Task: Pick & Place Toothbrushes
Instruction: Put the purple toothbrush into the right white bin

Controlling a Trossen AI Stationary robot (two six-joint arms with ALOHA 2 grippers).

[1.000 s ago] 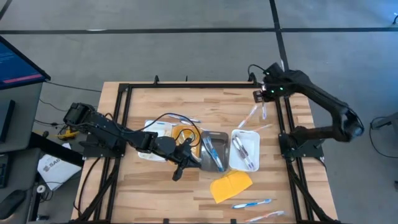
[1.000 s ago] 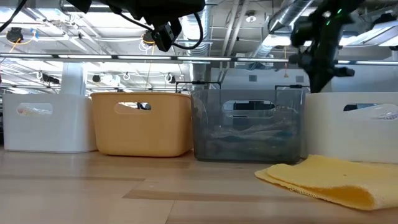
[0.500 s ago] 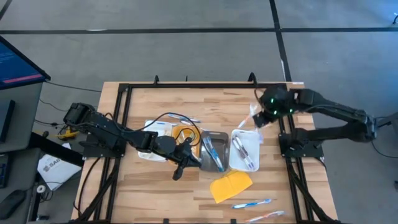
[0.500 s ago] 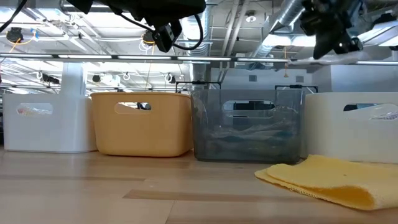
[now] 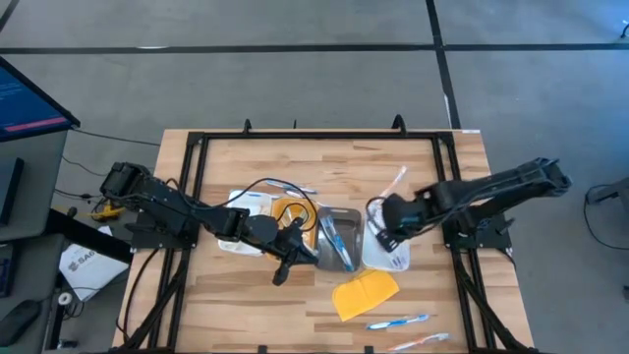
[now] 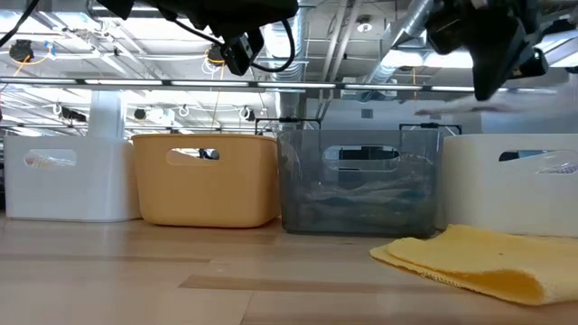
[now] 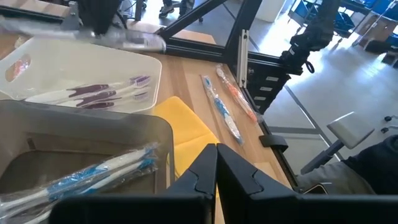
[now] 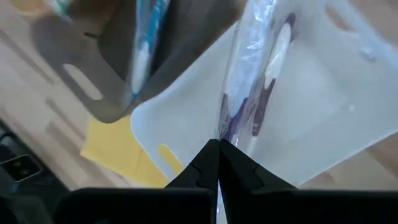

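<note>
My right gripper (image 5: 381, 233) hangs over the white tray (image 5: 401, 218), shut on a clear-wrapped toothbrush (image 8: 249, 68) that shows as a blurred level streak (image 7: 124, 38) in the left wrist view. More toothbrushes lie in the white tray (image 7: 99, 94) and in the grey tray (image 5: 334, 241). One lies on the table at the far right (image 5: 396, 179), two lie by the near edge (image 5: 398, 323), and one beside the left trays (image 5: 285, 185). My left gripper (image 5: 292, 258) waits shut, above the table to the left of the grey tray. My right gripper pinches the wrapped toothbrush (image 8: 225, 124) between its two shut fingers, coming steeply from above. In the left wrist view the brush reaches out on both sides of the fingers (image 7: 93, 22), so the hold is around its middle. The brush lies about level, clear above the white tray.
A yellow pad (image 5: 366, 294) lies on the table in front of the trays. An orange tray (image 5: 291, 214) and another white tray (image 5: 248, 202) stand under the left arm. A black frame (image 5: 447, 187) runs round the table.
My right gripper has swung from the table's far right corner toward the near edge and the left, and now stands over the white tray. It has rolled about its wrist on the way and stayed shut. The wrapped toothbrush has gone with it, clear of the table.
</note>
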